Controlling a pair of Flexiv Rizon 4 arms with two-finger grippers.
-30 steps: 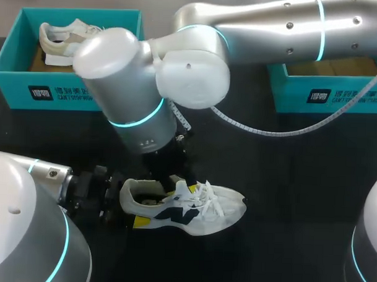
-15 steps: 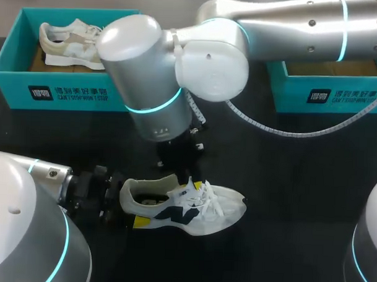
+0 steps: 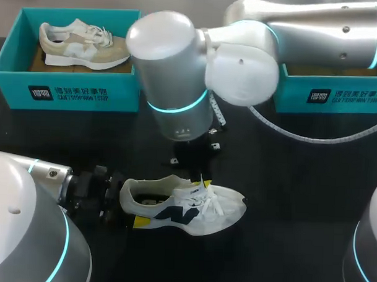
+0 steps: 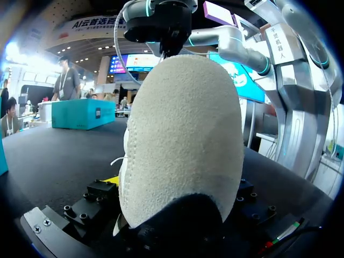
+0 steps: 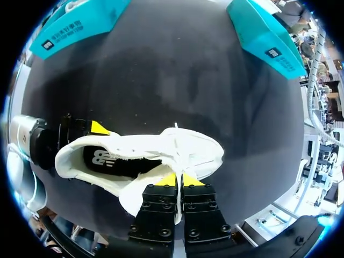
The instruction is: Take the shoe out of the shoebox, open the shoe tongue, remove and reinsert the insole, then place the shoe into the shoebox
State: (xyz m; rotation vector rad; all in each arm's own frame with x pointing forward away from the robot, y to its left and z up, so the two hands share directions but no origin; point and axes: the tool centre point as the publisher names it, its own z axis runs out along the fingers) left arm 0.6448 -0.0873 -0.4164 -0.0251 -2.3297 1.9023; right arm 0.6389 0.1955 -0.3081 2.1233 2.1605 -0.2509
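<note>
Pulling the tongue (image 3: 201,181) well clear was what this step asked for. The shoe (image 3: 192,210) stood upright at the near middle of the table (image 3: 290,243), heel to the left, where the left gripper (image 3: 129,206) clamped it from both sides. Above the laces (image 3: 212,200), the right gripper (image 5: 176,180) had its tips pressed together on a thin white edge, seemingly the tongue. I judged a slow lift toward the toe best, with the heel grip firm, so the dark insole (image 5: 115,161) lay exposed. An open shoebox (image 3: 339,97) sat far right.
</note>
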